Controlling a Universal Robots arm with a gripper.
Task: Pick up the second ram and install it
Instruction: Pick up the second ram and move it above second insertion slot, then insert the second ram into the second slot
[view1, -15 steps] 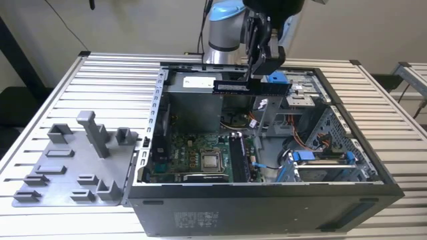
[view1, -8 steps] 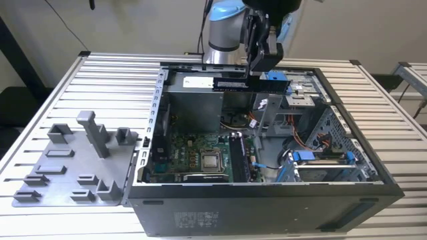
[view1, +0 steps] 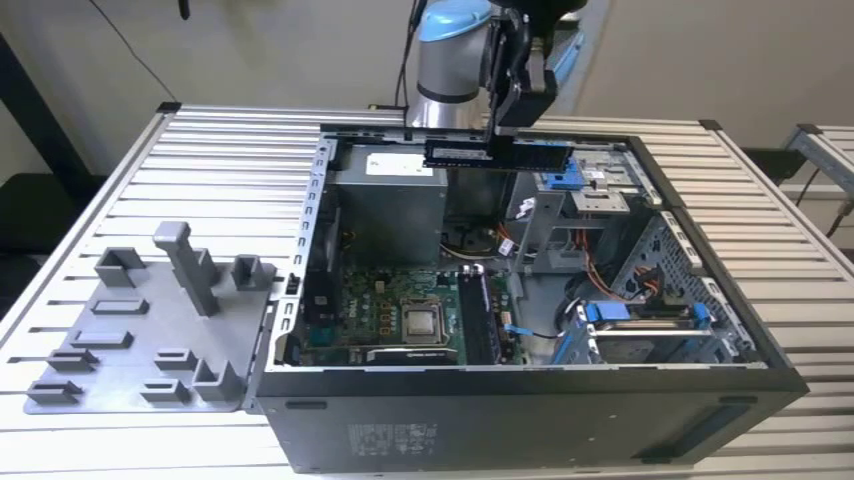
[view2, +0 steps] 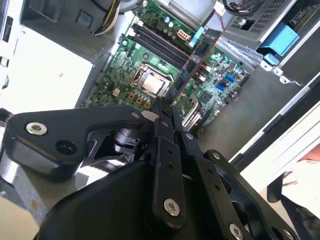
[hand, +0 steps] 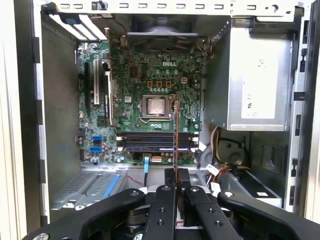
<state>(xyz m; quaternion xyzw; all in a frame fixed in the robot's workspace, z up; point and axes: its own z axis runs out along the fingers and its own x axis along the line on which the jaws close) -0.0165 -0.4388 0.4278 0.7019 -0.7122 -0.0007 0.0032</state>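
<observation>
While the gripper (view1: 511, 136) hung above the open case (view1: 561, 410), its fingers were clamped on the ram (view1: 461, 153). The ram lay level over the case's far end, well above the motherboard (view1: 387, 300), with its long axis running across the exterior view.

- Arm (view1: 447, 60): is running off the exterior view at 12 o'clock; its lower stretch is passing behind the far wall of the case (view1: 534, 410).
- Case: its near face is ending just short of the edge at 6 o'clock, and its near wall is hiding the front strip of the motherboard (view1: 387, 320).
- Surface (view1: 80, 220): is extending past the edges at 9 and 3 o'clock.
- The second ram (view1: 461, 153): the jaws are covering its middle in the exterior view. In the first wrist view the second ram (hand: 176, 130) is showing edge-on, its chips too thin to make out.
- Pale and red shape (view2: 307, 170): is blurring at the second wrist view's edge; cannot tell what it is.
</observation>
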